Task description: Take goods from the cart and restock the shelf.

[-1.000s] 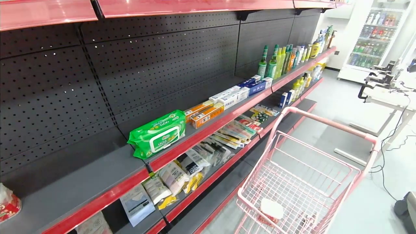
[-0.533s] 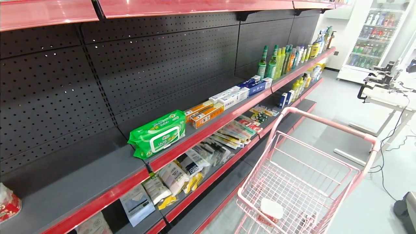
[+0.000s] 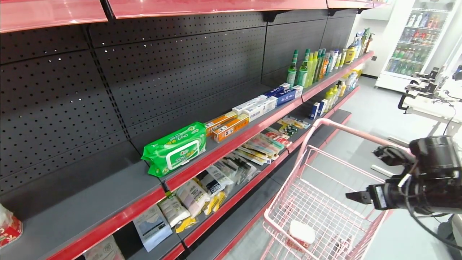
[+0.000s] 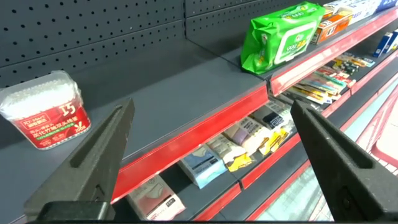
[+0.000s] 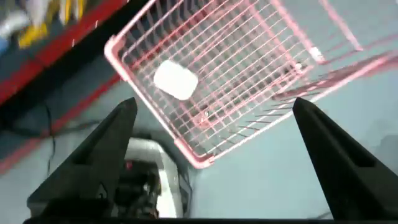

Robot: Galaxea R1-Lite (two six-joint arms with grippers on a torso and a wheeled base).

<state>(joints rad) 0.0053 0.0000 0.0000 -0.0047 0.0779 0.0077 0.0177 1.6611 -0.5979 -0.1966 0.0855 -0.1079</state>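
While the cart (image 3: 361, 134) stands beside the shelf (image 3: 90, 202), a white-lidded tub (image 3: 302, 233) lies on the cart's wire floor, close to one end wall. Over the cart's rim, on the side away from the shelf, hangs the right gripper (image 3: 368, 173). Its jaws are spread wide and grasp nothing. On a shelf tier higher than the cart lies a green wipes pack (image 3: 175, 148). Farther from the cart along that tier stands a swab tub (image 4: 45, 109). The left gripper (image 4: 211, 106) faces the tier's red edge between those two, its jaws likewise released and empty. Boxes (image 3: 227, 128) and bottles (image 3: 306, 70) line the same tier beyond the cart's handle.
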